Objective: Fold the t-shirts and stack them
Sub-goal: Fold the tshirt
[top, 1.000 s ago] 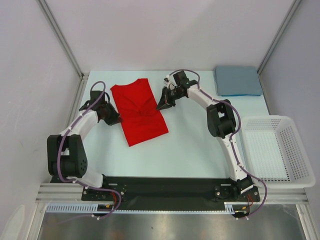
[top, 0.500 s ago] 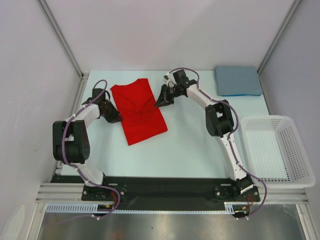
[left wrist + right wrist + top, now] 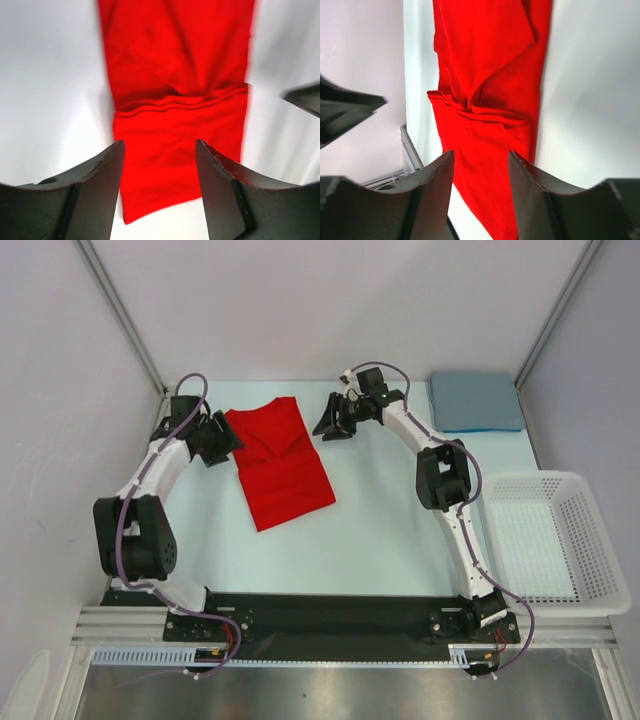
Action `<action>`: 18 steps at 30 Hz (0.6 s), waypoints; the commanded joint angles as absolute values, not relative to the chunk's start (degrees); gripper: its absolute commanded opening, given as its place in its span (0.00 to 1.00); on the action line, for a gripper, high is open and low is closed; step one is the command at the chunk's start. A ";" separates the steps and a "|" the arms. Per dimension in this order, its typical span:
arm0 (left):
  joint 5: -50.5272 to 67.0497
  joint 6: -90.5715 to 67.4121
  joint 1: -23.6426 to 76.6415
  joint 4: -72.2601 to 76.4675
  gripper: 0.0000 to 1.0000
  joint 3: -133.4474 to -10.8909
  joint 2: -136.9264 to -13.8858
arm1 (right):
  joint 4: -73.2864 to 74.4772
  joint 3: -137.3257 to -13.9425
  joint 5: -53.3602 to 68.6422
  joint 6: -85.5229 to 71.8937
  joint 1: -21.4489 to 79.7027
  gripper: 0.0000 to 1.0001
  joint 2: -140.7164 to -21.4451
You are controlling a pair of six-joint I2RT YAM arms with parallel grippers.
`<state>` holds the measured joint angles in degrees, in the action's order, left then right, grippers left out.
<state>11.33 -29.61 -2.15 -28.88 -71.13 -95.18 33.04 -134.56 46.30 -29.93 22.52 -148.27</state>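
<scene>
The red shirt (image 3: pixel 282 465) lies flat on the table (image 3: pixel 390 530), left of the middle, as a long narrow strip running from the far side toward me, its near end slanting to the right. My wrist cameras show a hemmed edge lying across it partway along, so it looks folded in from the sides but not yet end to end. The blue shirt (image 3: pixel 476 401) sits folded square in the far right corner, well apart, and the white basket (image 3: pixel 545 477) stands by the right edge.

My left gripper (image 3: pixel 224 437) hangs at the far left edge of the red shirt, jaws spread, nothing between them. My right gripper (image 3: pixel 328 426) hangs just off the far right edge, clear of the cloth, jaws also spread and holding nothing.

I judge that I am between folds on the red shirt. The next move probably calls for both sets of jaws to drop onto one end of the strip, each pinching a corner through all the layers, then lifting level and carrying that end over onto the other. If one side lags, the layers may slide and the fold come out crooked. After that the bundle goes on top of the blue shirt.
</scene>
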 commanded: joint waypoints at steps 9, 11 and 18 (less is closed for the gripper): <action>28.64 -28.73 1.14 -15.40 0.53 -59.69 -88.50 | 26.46 -136.85 45.79 -30.41 28.47 0.39 -146.34; 29.97 -29.18 1.14 -14.41 0.50 -58.97 -90.08 | 25.23 -135.53 46.93 -31.72 29.09 0.33 -146.16; 23.57 -25.76 1.14 -17.49 0.58 -59.59 -91.50 | 29.08 -130.17 45.44 -27.25 28.31 0.42 -143.00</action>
<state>25.65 -28.21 1.17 -18.79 -58.85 -93.30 27.55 -131.22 45.87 -29.98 30.00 -147.55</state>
